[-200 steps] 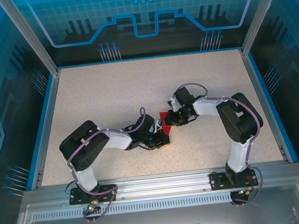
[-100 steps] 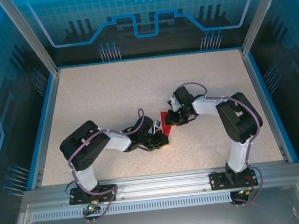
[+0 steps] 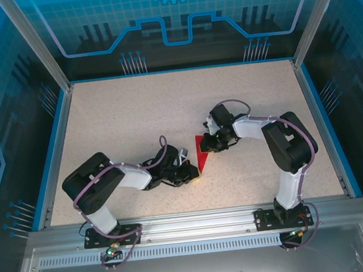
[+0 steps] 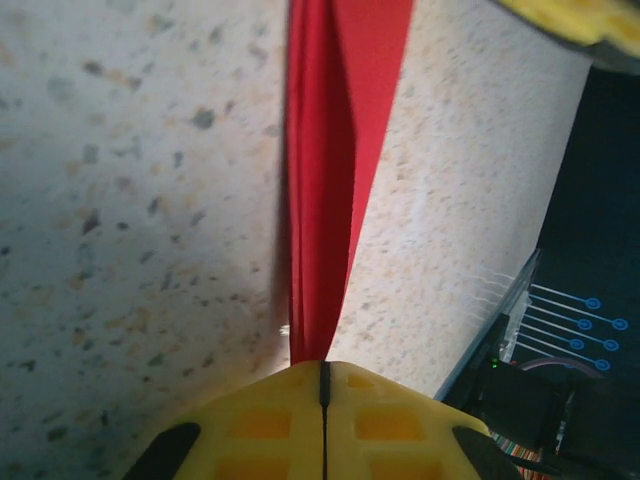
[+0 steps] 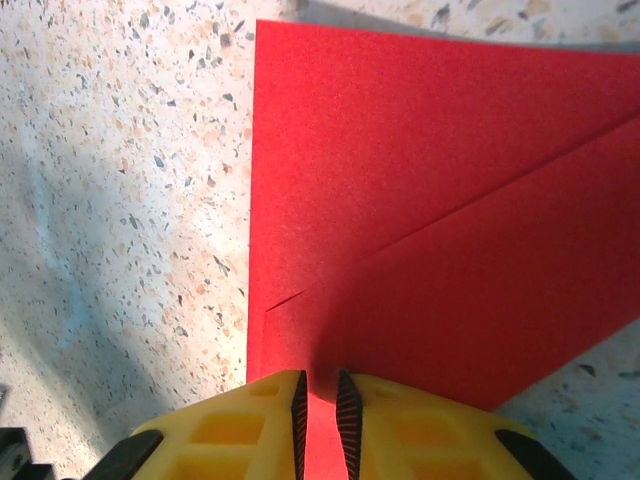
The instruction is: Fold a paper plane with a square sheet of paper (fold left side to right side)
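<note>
- Left gripper (image 3: 190, 172), top view: you have it low on the speckled table (image 3: 121, 116), touching the red sheet (image 3: 201, 156) from the sheet's 7 o'clock side.
- Right gripper (image 3: 209, 146), same view: it meets the sheet from 1 o'clock. The sheet lies between the two grippers, just off table centre toward 5 o'clock. What you see of it is a narrow red wedge with its point toward 6 o'clock.
- Left wrist view: the left gripper (image 4: 323, 372) sits at 6 o'clock. Its yellow fingers (image 4: 265, 425) are pressed together with only a dark seam between them, pressing on the tip of the sheet (image 4: 325, 190).
- From there the sheet runs straight to 12 o'clock as a slim folded strip, widening as it goes, with a crease along its length. Table (image 4: 130, 200) shows on both sides.
- Right wrist view: the right gripper (image 5: 320, 385) is at 6 o'clock, its yellow fingers (image 5: 250, 425) nearly closed, with red paper in the thin slot between them. It is pressing down on the sheet (image 5: 400, 200).
- Here the sheet spreads toward 12 and 3 o'clock, flat on the table (image 5: 120, 150). A folded layer's edge crosses it diagonally from 7 o'clock up toward 2 o'clock.
</note>
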`<state>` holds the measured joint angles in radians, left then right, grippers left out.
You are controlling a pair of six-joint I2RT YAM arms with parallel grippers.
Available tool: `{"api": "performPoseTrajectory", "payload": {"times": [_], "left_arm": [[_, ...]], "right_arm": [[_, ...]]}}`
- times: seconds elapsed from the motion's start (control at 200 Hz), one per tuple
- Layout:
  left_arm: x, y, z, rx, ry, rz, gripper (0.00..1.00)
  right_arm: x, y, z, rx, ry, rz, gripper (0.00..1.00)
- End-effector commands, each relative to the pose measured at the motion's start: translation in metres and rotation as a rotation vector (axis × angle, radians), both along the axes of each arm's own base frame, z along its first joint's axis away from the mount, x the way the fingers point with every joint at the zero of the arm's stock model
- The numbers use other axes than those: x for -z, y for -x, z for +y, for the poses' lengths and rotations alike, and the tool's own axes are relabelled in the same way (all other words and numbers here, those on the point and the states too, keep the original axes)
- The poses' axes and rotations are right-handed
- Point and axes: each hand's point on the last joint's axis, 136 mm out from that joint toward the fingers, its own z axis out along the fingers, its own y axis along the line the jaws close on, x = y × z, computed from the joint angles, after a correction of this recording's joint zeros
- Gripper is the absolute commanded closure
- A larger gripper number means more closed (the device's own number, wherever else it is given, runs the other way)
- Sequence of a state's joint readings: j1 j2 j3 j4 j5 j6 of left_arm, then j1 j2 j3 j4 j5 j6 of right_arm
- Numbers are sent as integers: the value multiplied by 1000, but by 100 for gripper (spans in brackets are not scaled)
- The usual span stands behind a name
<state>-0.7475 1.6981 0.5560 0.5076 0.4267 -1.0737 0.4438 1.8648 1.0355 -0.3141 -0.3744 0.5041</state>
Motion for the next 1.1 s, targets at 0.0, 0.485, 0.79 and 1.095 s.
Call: {"api": "performPoseTrajectory", "payload": {"times": [0.0,0.485,0.79,1.095], "left_arm": [[-20,-8,-2,10,16,-36,90],[7,-29,-11,33,-42,-9,78],[55,-15,11,-8,-143,89,91],[68,-9,15,-7,-165,115,95]], "right_arm": [[27,8,-19,10,124,41,79],[25,10,-17,4,118,42,79],[-16,2,-8,-17,14,-95,84],[-27,41,-2,-58,-66,-83,87]]}}
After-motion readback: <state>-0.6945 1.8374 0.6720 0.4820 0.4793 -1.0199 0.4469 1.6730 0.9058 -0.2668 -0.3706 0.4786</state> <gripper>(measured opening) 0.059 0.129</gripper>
